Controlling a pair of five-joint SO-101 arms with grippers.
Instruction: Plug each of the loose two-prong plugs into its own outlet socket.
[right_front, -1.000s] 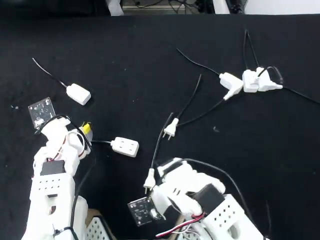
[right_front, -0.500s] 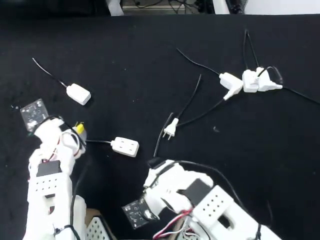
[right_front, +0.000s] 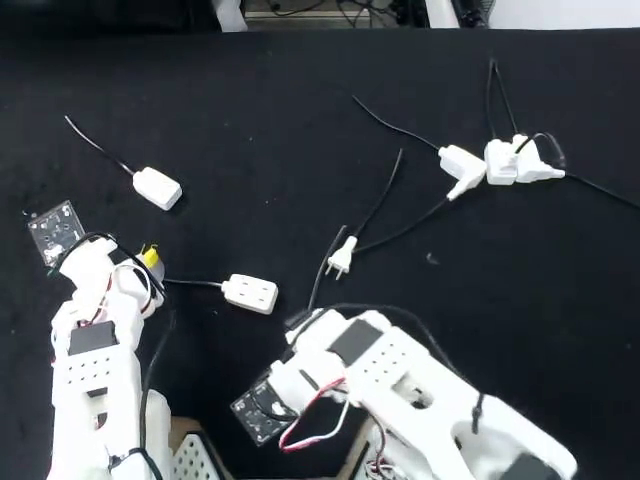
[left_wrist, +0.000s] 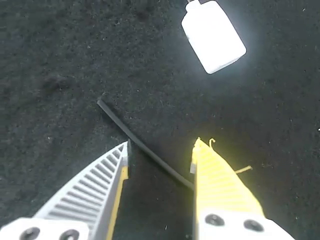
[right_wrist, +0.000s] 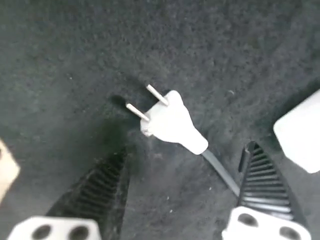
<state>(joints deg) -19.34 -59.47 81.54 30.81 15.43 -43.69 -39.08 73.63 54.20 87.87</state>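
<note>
I'm framing the two-prong plug (right_wrist: 170, 125) with the spread right gripper (right_wrist: 186, 150); the left gripper (left_wrist: 161, 145) is hanging spread. Next, likely pinching the plug.

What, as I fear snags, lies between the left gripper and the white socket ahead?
Left wrist view: bare black cloth up to the socket; a thin black cable crosses by the left gripper.

Shows a black cloth-covered bench (right_front: 300, 100). At centre, a white two-prong plug on a black cable (right_front: 342, 258); near it, a white oblong socket block (right_front: 250, 293). Well apart, a small white rounded socket box (right_front: 157, 187). Far right, a white plug-and-socket cluster (right_front: 500, 162). Just beside the block's cable, the left arm's yellow-fingered end effector (right_front: 150, 262).
</note>
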